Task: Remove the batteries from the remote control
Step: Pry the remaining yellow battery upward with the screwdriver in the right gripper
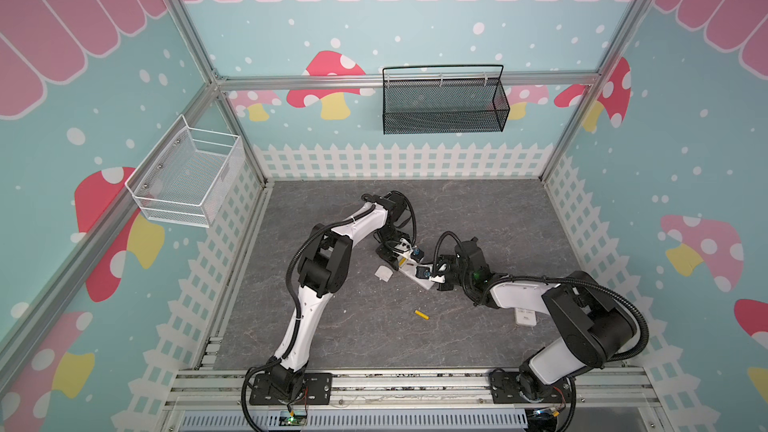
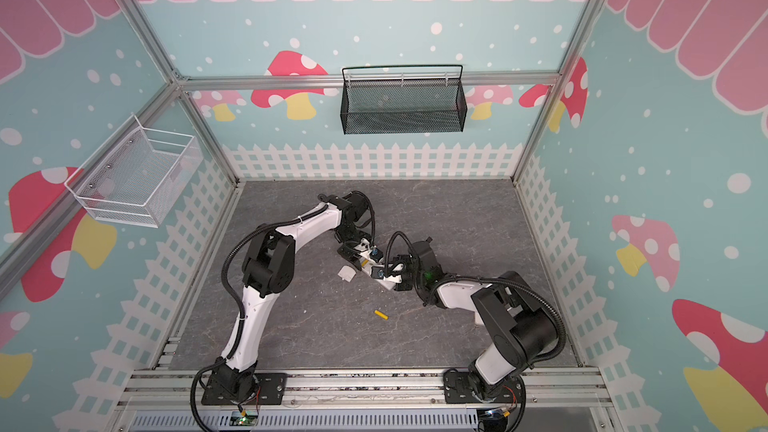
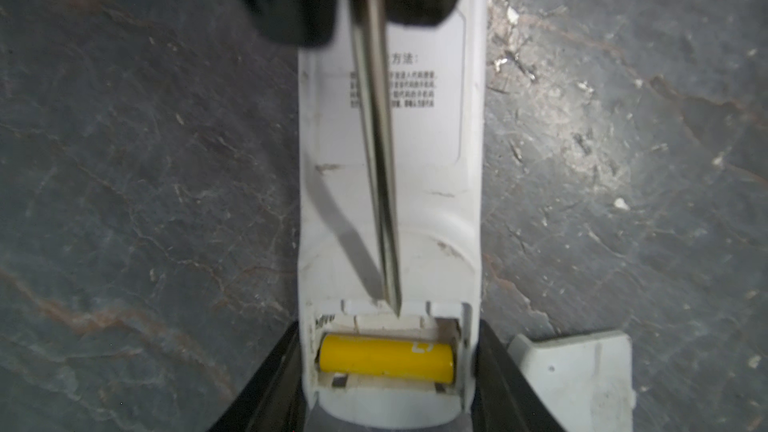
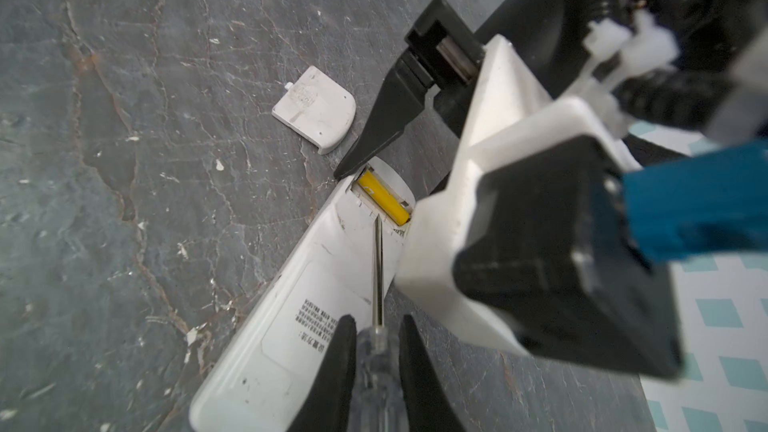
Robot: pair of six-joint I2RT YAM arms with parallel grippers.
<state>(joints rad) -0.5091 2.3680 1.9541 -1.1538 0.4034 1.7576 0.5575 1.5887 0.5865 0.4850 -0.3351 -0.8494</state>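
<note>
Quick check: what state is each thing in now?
remote control: back up, compartment open
battery cover: off, lying beside remote
seated battery: in compartment
loose battery: out, on table
screwdriver: tip at compartment edge
right gripper: shut on screwdriver
left gripper: straddling remote's end, grip unclear

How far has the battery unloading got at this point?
Done: the cover lies off beside the remote, and one yellow battery lies loose on the table. In hand: the right claw holds the screwdriver, tip at the open compartment; the left claw straddles the remote. Left: the second yellow battery sits inside.
</note>
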